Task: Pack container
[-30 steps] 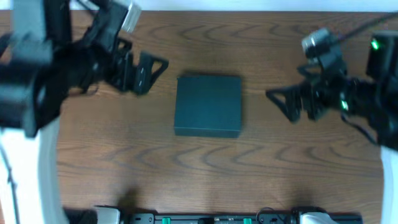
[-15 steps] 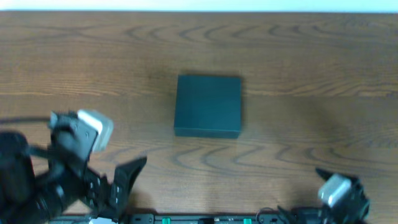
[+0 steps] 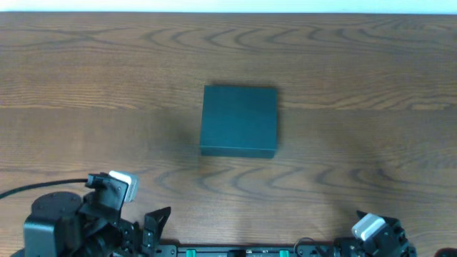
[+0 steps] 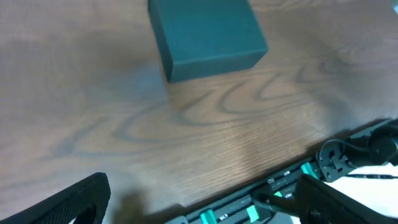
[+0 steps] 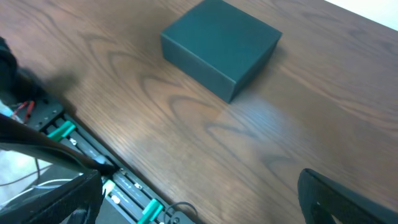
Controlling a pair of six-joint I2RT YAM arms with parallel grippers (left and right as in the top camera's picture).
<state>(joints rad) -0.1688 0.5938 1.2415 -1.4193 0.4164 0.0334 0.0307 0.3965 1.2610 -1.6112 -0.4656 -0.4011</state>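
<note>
Found one brown tabletop point(image 3: 343, 57), wood-grained, with swirling figure running side to side, spanning all views. Bounded along far edge by a white strip point(image 3: 228, 6); wall or floor, cannot tell. Fitted along near edge with a black rail point(image 3: 235, 251) carrying green clips point(image 5: 59, 130). Lit evenly and softly; pale bluish sheen point(image 5: 261, 118) noted mid-tabletop in right wrist view. Pale surface point(image 4: 382, 193) seen beyond near edge, too blurred to identify.

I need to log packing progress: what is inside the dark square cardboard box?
The dark square cardboard box is closed; only its bare outside shows. Whatever is inside is covered.
</note>
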